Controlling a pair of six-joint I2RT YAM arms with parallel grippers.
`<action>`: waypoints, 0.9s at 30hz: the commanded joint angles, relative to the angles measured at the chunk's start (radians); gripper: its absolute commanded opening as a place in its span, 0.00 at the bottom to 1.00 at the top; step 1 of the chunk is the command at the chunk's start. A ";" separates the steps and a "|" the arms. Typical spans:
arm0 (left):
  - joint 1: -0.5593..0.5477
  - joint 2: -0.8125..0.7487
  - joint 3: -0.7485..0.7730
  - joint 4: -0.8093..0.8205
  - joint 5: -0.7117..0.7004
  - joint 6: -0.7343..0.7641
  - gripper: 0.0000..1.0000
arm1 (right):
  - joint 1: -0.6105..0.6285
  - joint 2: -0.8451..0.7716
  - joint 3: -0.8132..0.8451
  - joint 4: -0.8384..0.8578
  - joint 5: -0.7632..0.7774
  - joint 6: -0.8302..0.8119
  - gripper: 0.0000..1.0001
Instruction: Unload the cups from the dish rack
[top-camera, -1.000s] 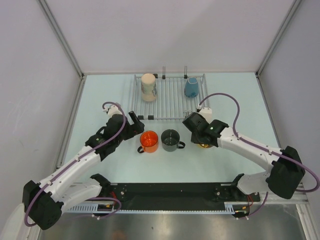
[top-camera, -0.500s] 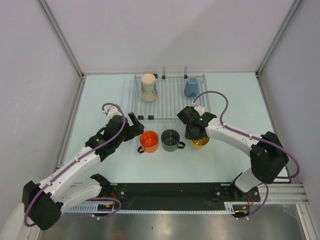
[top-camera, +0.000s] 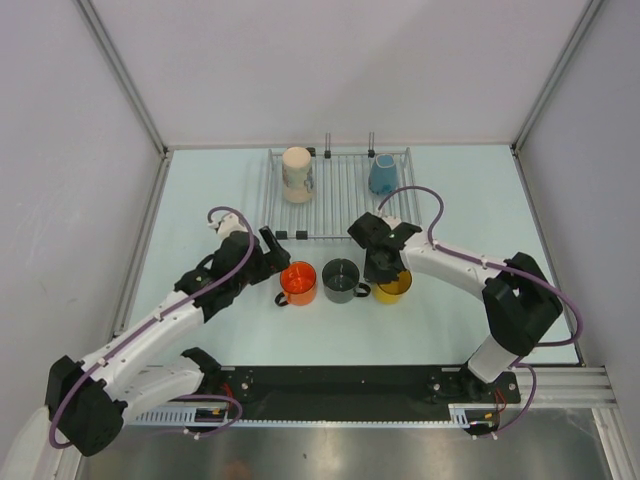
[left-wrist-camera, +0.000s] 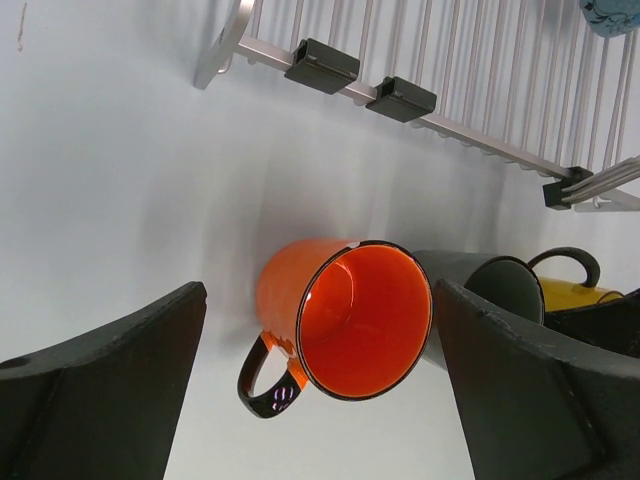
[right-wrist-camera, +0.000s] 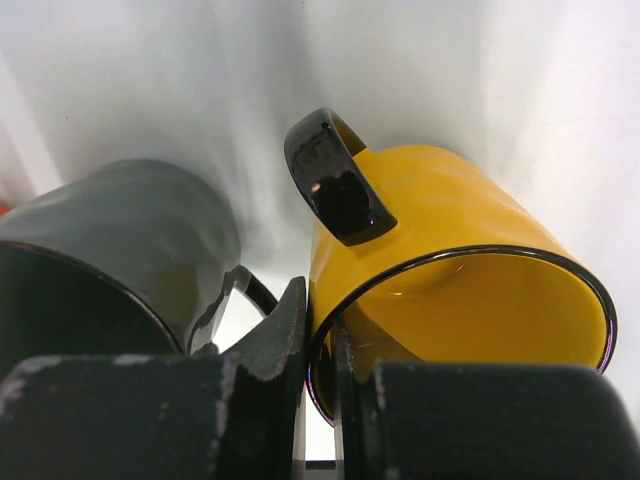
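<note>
orange (top-camera: 298, 283), grey (top-camera: 341, 280), yellow (top-camera: 396, 288) cups before rack (top-camera: 340, 205), cream (top-camera: 297, 172), blue (top-camera: 382, 176) cups on it

The pale mint table (top-camera: 200, 210) runs between white walls. The silver wire dish rack (top-camera: 340, 215) sits flat on it on small black feet, out at 12 o'clock from the table's middle. Toward 6 o'clock from the rack's near rail, three mugs line up in a row on the bare top. The orange mug (top-camera: 298, 282) is at the 9 o'clock end and the dark grey mug (top-camera: 341, 280) is in the middle. The yellow mug (top-camera: 393, 287) is at the 3 o'clock end, just beside the grey one. I cannot tell whether the yellow one's base is fully down.
</note>
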 joint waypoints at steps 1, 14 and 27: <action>-0.015 0.014 -0.011 0.022 0.013 -0.024 1.00 | 0.012 0.005 0.033 0.004 0.000 0.015 0.00; -0.035 0.031 0.000 0.022 0.004 -0.021 1.00 | 0.025 -0.025 0.009 0.007 0.023 0.010 0.33; -0.046 0.025 0.041 0.014 -0.040 0.015 1.00 | 0.015 -0.224 0.211 -0.087 0.169 -0.053 0.36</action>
